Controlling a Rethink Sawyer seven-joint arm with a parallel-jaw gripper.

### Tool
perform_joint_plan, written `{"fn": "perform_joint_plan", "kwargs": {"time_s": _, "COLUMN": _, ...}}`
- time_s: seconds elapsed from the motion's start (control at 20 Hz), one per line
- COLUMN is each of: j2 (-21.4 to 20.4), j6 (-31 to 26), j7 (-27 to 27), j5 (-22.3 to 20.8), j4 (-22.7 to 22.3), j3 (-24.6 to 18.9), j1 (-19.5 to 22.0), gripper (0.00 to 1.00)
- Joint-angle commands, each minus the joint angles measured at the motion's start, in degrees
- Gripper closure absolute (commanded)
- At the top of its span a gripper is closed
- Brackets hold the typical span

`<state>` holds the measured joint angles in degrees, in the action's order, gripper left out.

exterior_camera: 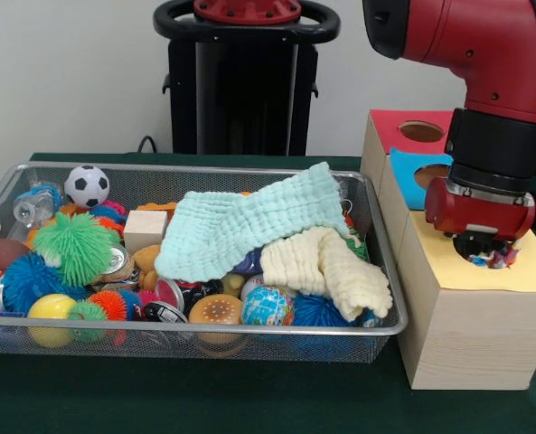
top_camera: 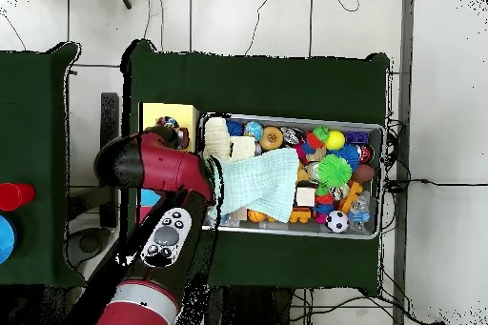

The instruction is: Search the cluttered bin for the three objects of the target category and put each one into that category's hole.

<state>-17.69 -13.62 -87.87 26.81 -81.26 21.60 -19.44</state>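
The wire mesh bin (exterior_camera: 204, 168) lies on the green table, full of toys; it also shows in the overhead view (top_camera: 286, 117). One polka-dot cloth bundle (exterior_camera: 497, 259) sits at the round hole in the yellow-topped wooden box (exterior_camera: 530, 271), right of the bin. My gripper (exterior_camera: 483, 246) hangs straight over that hole, just above or touching the bundle. In the overhead view the bundle (top_camera: 172, 131) shows in the yellow box's hole beside my arm (top_camera: 167, 164). No other polka-dot bundle shows in the bin.
A mint waffle cloth (exterior_camera: 240, 226) and a cream one (exterior_camera: 322, 262) cover the bin's middle and right. Around them lie a soccer ball (exterior_camera: 87, 183), a green spiky ball (exterior_camera: 73, 244) and a globe ball (exterior_camera: 268, 306). Blue-topped (exterior_camera: 410, 172) and red-topped (exterior_camera: 394, 127) boxes stand behind the yellow one.
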Motion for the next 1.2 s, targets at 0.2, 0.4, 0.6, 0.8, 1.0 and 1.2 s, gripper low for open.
{"fn": "perform_joint_plan", "kwargs": {"time_s": 0.2, "j2": 7.33, "j6": -17.49, "j7": -17.24, "j5": 1.20, "j4": 0.66, "j3": 1.10, "j1": -0.88, "gripper": 1.00}}
{"fn": "perform_joint_plan", "kwargs": {"time_s": 0.4, "j2": 7.16, "j6": -20.99, "j7": -18.25, "j5": 1.50, "j4": 2.05, "j3": 1.38, "j1": -1.01, "gripper": 1.00}}
{"fn": "perform_joint_plan", "kwargs": {"time_s": 0.6, "j2": 6.65, "j6": -23.93, "j7": -19.24, "j5": 1.76, "j4": 3.18, "j3": 1.44, "j1": -1.10, "gripper": 1.00}}
{"fn": "perform_joint_plan", "kwargs": {"time_s": 0.8, "j2": 5.97, "j6": -24.75, "j7": -19.09, "j5": 1.35, "j4": 3.35, "j3": 1.13, "j1": -0.73, "gripper": 1.00}}
{"fn": "perform_joint_plan", "kwargs": {"time_s": 1.0, "j2": 5.18, "j6": -24.25, "j7": -18.77, "j5": 1.01, "j4": 3.34, "j3": 0.01, "j1": -0.14, "gripper": 1.00}}
{"fn": "perform_joint_plan", "kwargs": {"time_s": 1.2, "j2": 4.58, "j6": -24.34, "j7": -18.70, "j5": 0.77, "j4": 3.48, "j3": -0.57, "j1": 0.24, "gripper": 1.00}}
